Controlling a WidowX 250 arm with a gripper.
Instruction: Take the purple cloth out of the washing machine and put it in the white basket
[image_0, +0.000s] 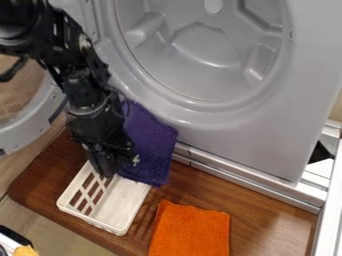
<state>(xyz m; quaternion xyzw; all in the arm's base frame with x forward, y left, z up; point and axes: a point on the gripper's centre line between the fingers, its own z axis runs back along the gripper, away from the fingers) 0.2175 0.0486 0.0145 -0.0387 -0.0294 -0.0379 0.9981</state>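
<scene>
Purp. cloth (152, 145) by wht. basket (125, 209)

Laundry spot, open washing machine (267, 131), wooden board (256, 212)

Deep violet-purple, without print, on the cloth (150, 142) by the gripper (105, 173), black like the arm (83, 92) above. White on the basket (123, 205), with a lattice pattern along one side, brown between the bars. Plain bright orange on the flat cloth (190, 232). Warm reddish brown, streaked with darker wood grain, on the wooden board (257, 215). Light grey on the washing machine (267, 140), likewise on the round door's rim (27, 125). Pale beige-grey on the floor (53, 230). Yellow on the small piece (26, 251) at the lower left corner.
</scene>
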